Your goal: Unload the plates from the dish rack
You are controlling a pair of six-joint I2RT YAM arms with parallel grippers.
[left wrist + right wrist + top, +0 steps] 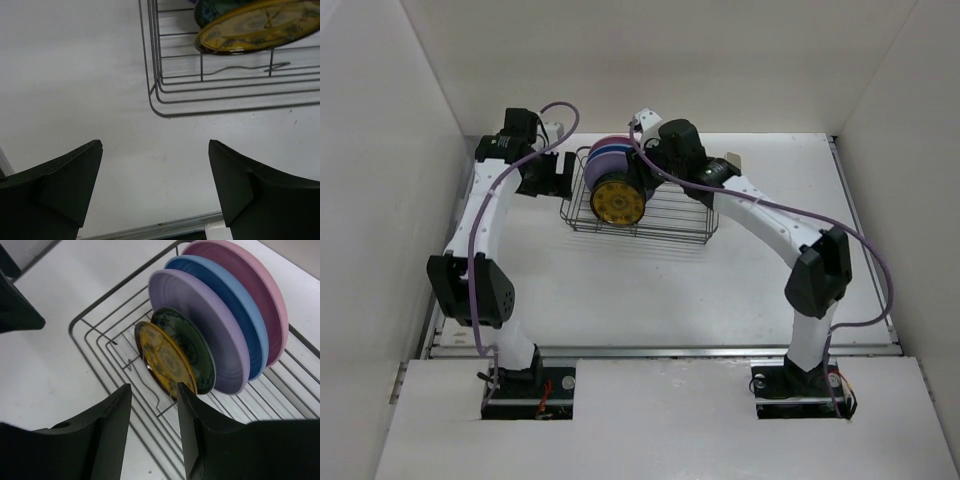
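Note:
The dark wire dish rack [665, 222] stands at the back middle of the table. Five plates stand upright in its left end: yellow patterned [167, 360] in front, then teal with a dark rim [192, 345], lavender [202, 325], blue [227, 302] and pink [252, 282]. My right gripper [154, 390] hovers above the rack, open by a narrow gap and empty, its right fingertip close to the yellow plate's rim. My left gripper [155, 145] is wide open and empty over bare table, just outside the rack's left corner [155, 102]. The yellow plate [255, 25] shows there too.
White walls close in the table on the left, back and right. The right arm [760, 215] arches over the rack's right end, where a pale object [730, 163] shows. A metal rail [660, 350] runs along the table's near edge.

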